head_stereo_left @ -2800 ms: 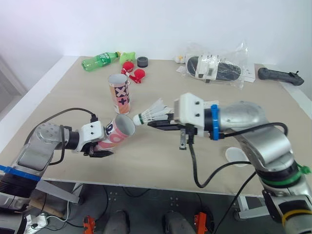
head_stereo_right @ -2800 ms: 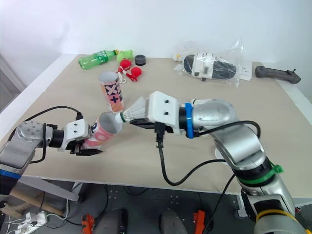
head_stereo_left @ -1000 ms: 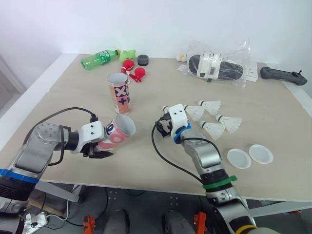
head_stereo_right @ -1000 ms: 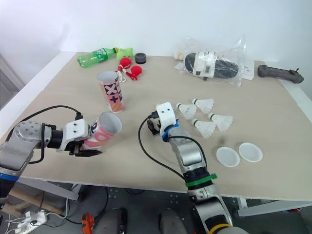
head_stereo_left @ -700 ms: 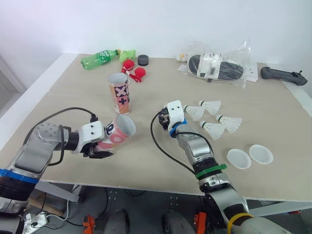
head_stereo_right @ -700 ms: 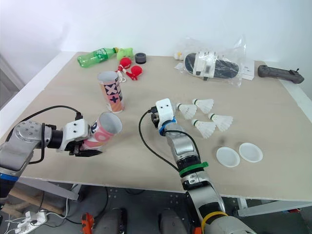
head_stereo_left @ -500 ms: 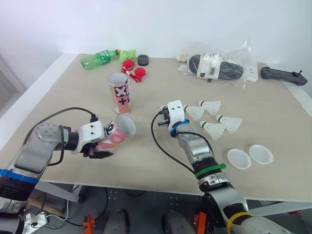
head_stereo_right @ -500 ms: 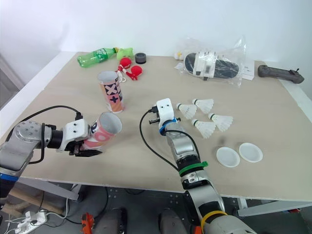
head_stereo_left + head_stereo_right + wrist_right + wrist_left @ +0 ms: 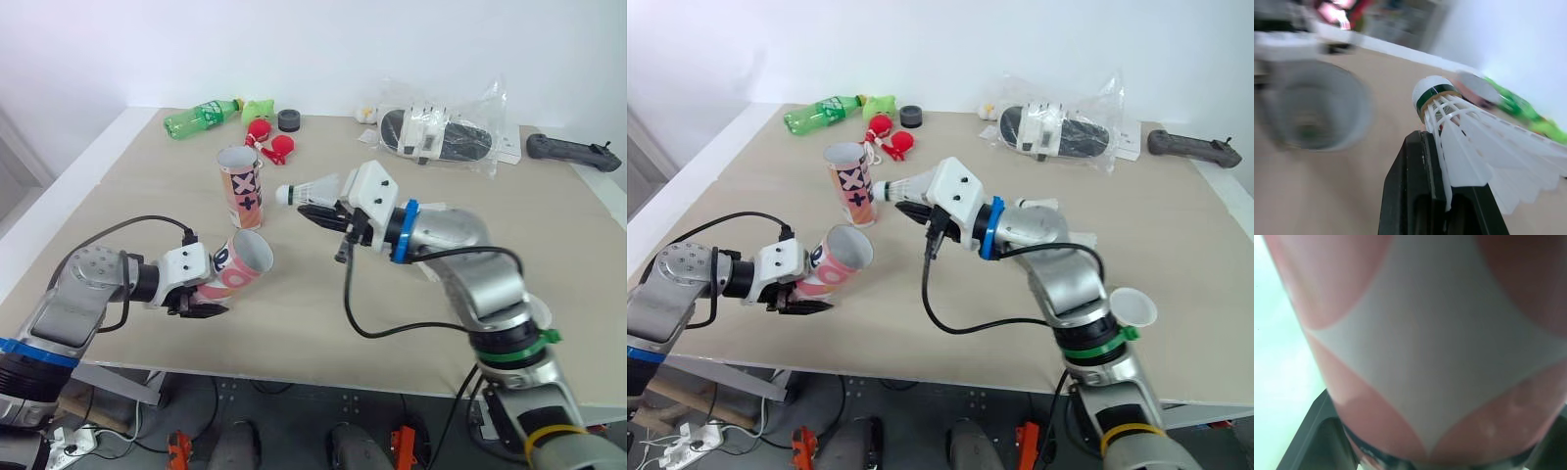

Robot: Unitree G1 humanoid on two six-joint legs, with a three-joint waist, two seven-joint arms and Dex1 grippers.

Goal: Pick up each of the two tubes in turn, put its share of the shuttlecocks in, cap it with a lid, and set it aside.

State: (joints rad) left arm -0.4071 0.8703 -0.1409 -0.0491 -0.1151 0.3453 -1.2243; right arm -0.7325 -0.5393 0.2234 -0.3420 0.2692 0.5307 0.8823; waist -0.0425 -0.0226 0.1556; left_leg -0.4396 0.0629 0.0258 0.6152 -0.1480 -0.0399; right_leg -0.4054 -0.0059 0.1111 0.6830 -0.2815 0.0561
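Left eye view: left hand (image 9: 196,299) clenched on the tilted pink tube (image 9: 242,262), near the counter's (image 9: 147,201) front edge. Right hand (image 9: 312,210) grasps a shuttlecock (image 9: 306,190), raised near the upright tube (image 9: 241,188). Right wrist view: the shuttlecock's cork points toward the pink tube's open mouth.

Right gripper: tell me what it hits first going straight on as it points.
Likely the upright tube: the right gripper and its shuttlecock point at it, though depth is unclear and they may pass above.
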